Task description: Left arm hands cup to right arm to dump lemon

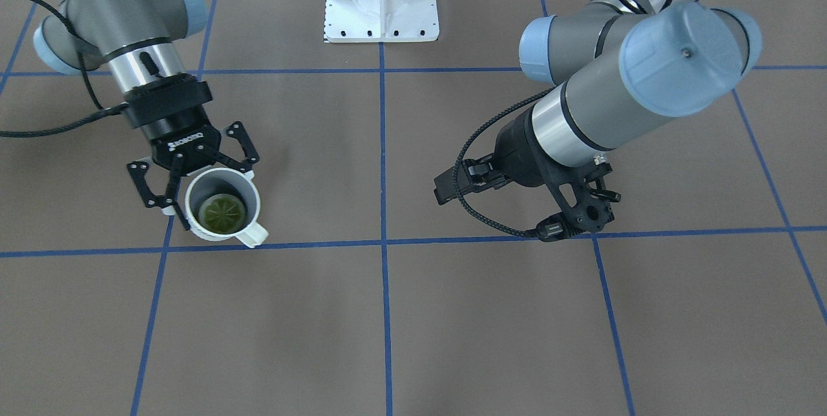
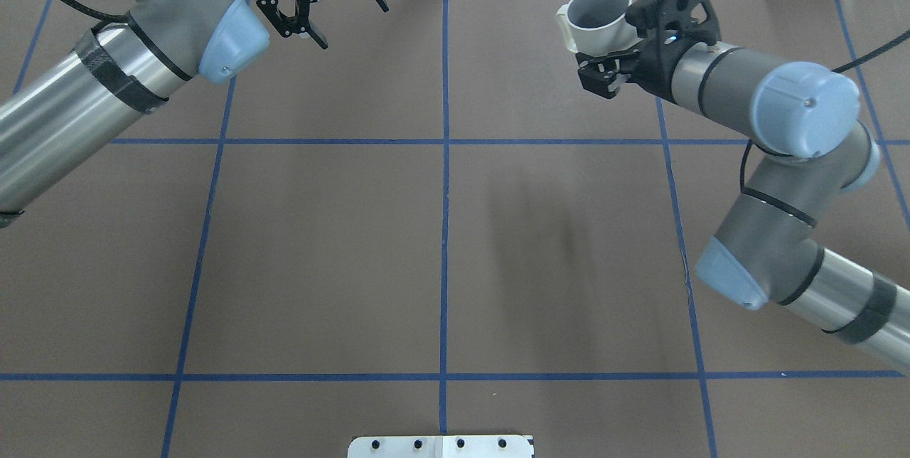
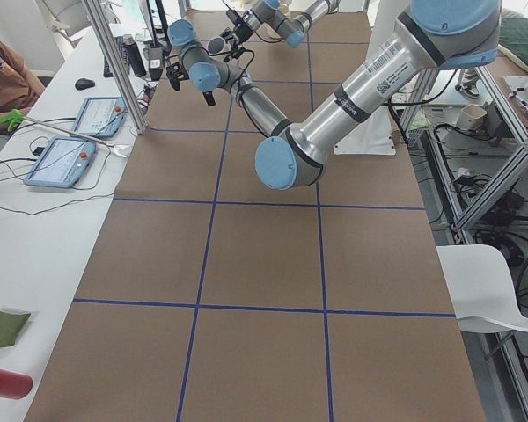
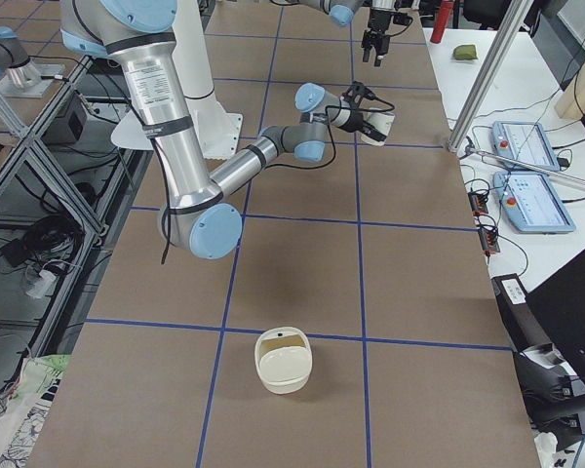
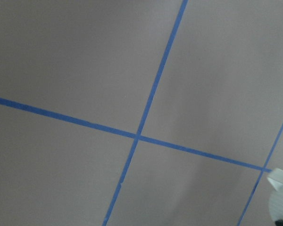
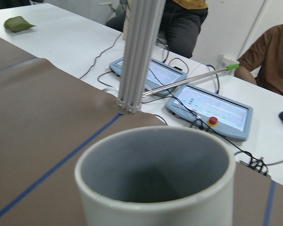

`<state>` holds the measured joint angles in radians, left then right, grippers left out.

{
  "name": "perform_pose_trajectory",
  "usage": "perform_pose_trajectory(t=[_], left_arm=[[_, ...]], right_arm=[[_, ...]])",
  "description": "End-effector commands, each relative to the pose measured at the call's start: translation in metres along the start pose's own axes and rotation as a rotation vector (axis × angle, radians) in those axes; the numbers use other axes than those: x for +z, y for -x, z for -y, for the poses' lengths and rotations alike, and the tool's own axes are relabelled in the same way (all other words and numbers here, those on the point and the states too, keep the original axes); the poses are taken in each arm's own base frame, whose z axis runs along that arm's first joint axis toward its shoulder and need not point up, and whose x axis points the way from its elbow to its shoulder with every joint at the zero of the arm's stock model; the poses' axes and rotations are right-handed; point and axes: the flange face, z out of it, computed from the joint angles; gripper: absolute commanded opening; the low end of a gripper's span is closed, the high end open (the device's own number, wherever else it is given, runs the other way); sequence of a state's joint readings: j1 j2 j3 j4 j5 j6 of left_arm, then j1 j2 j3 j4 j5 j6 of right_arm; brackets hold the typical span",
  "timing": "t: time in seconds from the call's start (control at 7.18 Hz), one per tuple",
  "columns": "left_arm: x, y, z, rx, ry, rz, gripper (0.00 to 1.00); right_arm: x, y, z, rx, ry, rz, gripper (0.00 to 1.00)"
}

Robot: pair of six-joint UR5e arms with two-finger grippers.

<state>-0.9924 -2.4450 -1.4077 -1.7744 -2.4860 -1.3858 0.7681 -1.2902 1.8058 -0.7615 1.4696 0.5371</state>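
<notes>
I see my right gripper point(image 1: 210, 191) clamped round the white mug point(image 1: 254, 204), upright above the table point(image 1: 452, 325) so the lemon slice point(image 1: 223, 210) sits inside until tipped; my left gripper point(image 2: 352, 23) hangs spread, empty, apparently finished handing over.

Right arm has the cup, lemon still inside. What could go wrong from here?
The lemon lies flat on the bottom of the cup, so it may stick when tipped.
The white container sits far from the cup; if it is the target, an early tilt would miss it.
The right end effector holds the cup side-on, so it might slip while turning.
</notes>
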Motion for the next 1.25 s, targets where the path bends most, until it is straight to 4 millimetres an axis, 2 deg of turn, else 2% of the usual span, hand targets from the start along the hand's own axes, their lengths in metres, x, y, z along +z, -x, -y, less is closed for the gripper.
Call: perform_pose_trajectory(t=[0.0,0.14,0.28,0.56,0.7,1.11], left_arm=[[0.004,0.011,0.005,-0.008,-0.031,0.014,1.00],[0.007,0.014,0.004,-0.004,-0.047,0.019,1.00],[0.006,0.015,0.005,0.006,-0.051,0.020,1.00],[0.014,0.028,0.010,0.002,-0.069,0.038,1.00],[0.016,0.027,0.009,0.004,-0.074,0.042,1.00],[0.018,0.024,0.004,0.015,-0.084,0.040,1.00]], right_arm=[[-0.071,-0.086,-0.043,0.138,0.014,-0.110,0.11],[-0.089,-0.103,-0.063,0.150,0.015,-0.125,0.11],[-0.116,-0.131,-0.100,0.173,0.004,-0.133,0.12],[-0.168,-0.165,-0.158,0.243,0.001,-0.092,0.12],[-0.183,-0.176,-0.182,0.339,0.004,-0.054,0.12],[-0.236,-0.239,-0.279,0.483,-0.027,0.088,0.12]])
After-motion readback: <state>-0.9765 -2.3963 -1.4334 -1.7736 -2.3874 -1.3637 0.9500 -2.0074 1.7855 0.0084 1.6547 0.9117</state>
